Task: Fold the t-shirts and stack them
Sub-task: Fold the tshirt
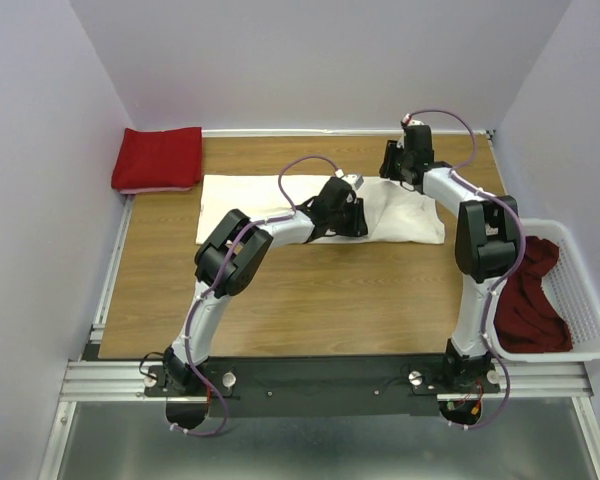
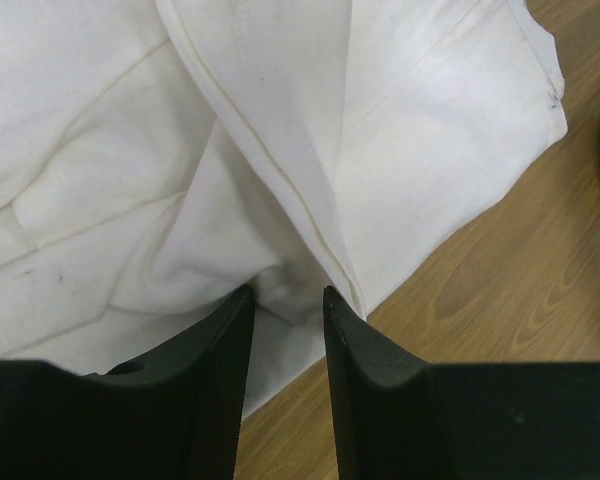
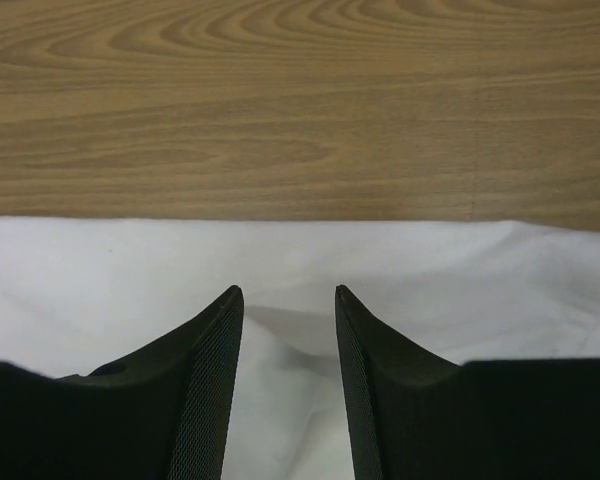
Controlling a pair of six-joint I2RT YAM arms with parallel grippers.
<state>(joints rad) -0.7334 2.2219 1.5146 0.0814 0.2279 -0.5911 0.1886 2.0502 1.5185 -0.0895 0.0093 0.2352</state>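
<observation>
Cream-white shirt (image 1: 250, 205) lies spread crosswise on the far half of the wooden tabletop (image 1: 310, 295). It is partly folded, and the left wrist view shows layers and seams overlapping. Left gripper (image 2: 285, 293) sits low on the shirt around its middle, close to the near edge, jaws clamped on a raised fold of the white cloth with creases running into the gap. Right gripper (image 3: 288, 292) is at the shirt's far edge toward the right end, pointing down. Its jaws stand apart with a low hump of cloth between them, not visibly pinched, bare wood just beyond. Bright red shirt (image 1: 158, 157) is folded into a neat rectangle at the far left corner, its left side past the wood's left edge, apart from the white one. Dark red shirt (image 1: 530, 300) lies crumpled in the white basket (image 1: 592, 310), which sits just beside the tabletop's right edge near the right arm's base. Some of its cloth is bunched up toward the basket's far end.
</observation>
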